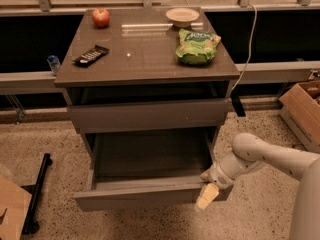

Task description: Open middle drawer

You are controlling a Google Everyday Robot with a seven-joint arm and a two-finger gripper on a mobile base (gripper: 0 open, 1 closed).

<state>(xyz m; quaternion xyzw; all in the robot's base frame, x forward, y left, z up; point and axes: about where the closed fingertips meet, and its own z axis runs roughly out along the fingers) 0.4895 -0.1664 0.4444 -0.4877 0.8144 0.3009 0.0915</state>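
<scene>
The middle drawer [145, 198] is pulled well out of the cabinet, and its grey inside [150, 156] shows with nothing visible in it. The upper drawer front [147, 115] above it is shut. No third front shows below the pulled-out one. My gripper [206, 186] is at the right end of the middle drawer's front. One pale finger is inside the front and the yellowish fingertip [207, 198] is outside, so it is open across the front's top edge. My white arm [265, 156] reaches in from the right.
On the cabinet top are an apple [101, 17], a bowl [182, 16], a green chip bag [196, 46] and a dark-wrapped snack bar. A cardboard box [302, 109] stands at the right. A black stand leg [37, 194] lies on the floor at the left.
</scene>
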